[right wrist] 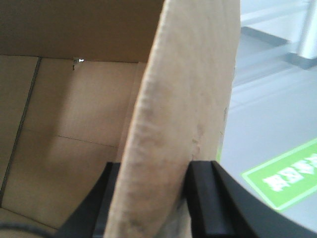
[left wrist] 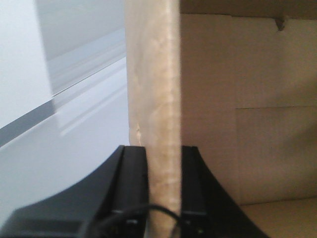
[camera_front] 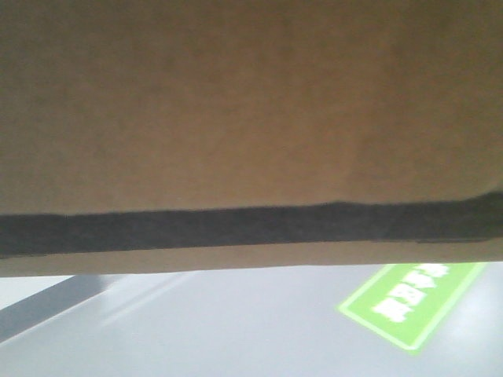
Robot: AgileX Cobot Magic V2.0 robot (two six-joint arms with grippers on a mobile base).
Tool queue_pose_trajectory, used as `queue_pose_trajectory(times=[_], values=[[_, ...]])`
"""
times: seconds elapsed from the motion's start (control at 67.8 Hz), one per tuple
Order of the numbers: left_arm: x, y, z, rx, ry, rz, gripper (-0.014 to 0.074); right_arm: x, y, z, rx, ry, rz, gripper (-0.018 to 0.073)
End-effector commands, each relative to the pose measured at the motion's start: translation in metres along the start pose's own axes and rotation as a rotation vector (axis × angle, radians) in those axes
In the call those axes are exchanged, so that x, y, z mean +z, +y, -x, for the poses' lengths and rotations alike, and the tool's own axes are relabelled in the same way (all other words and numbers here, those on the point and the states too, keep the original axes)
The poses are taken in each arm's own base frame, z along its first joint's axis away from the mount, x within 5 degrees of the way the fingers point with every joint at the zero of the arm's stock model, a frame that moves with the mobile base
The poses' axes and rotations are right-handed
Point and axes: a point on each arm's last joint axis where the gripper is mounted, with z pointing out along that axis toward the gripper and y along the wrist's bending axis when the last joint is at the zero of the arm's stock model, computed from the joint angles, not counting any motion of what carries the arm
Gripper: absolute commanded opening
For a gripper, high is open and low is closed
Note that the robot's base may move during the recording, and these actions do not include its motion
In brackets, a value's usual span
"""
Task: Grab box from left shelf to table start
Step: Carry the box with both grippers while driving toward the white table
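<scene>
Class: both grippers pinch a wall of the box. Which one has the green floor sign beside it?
The right gripper: a green sign lies on the floor past its wall of the box. Beside the left gripper the floor is plain grey.

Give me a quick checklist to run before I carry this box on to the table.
1. Left gripper grip: its fingers clamp either side of a box wall. Ok.
2. Right gripper grip: its fingers clamp another wall of the box. Ok.
3. Wall straight under load: it looks bowed in the right wrist view. Cannot tell.
4. Box off the left shelf: no shelf in any view, and floor shows beneath the box. Ok.
5. Forward view: the box fills most of the front camera. Not ok.
6. Table located: not clearly in any view. Cannot tell.
</scene>
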Motion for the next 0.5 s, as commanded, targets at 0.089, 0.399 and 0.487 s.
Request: queue_pose_trajectory(times=[0.089, 0.399, 0.487], values=[[-0.0056, -0.0041, 0.0222, -0.008, -0.173, -0.041, -0.0099, -0.0031, -0.0004, 0.0221, -0.026, -0.176, -0.021, 0.0057], [-0.0056, -0.0041, 0.0222, -0.008, -0.173, -0.041, -0.0099, -0.0031, -0.0004, 0.0221, -0.026, -0.176, -0.021, 0.0057], [-0.0056, -0.0041, 0.0222, -0.008, -0.173, -0.041, -0.0099, -0.0031, -0.0004, 0.0221, -0.026, -0.176, -0.021, 0.0057]])
